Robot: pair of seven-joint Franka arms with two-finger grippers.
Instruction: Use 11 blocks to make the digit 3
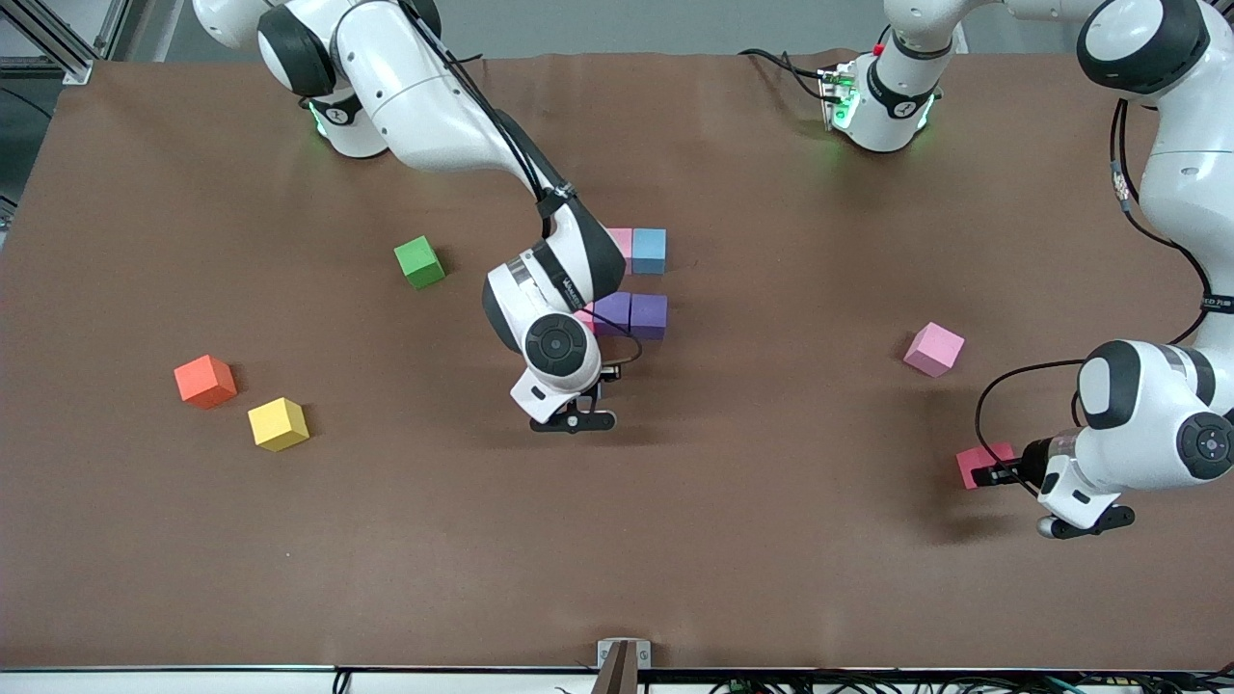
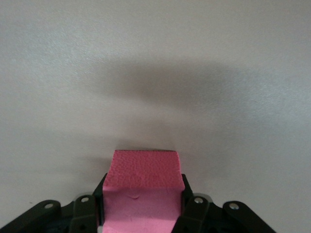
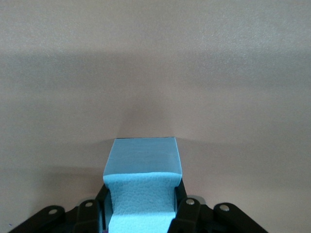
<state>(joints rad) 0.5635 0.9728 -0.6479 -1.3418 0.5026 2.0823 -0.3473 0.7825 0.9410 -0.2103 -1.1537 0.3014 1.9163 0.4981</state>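
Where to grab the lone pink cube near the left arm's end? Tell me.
Grip the small matte pink cube on two opposite side faces, coming straight down from above. It lies flat but skewed to the edges of the table, so turn to match its faces; nothing stands beside it.

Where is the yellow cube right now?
In the front view, the yellow cube sits on the table toward the right arm's end, beside the orange cube and slightly nearer the front camera, apart from the digit.

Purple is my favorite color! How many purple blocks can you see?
2. One purple block sits mid-table, right against the right arm. The other purple block touches it on the side toward the left arm's end. The arm may hide more.
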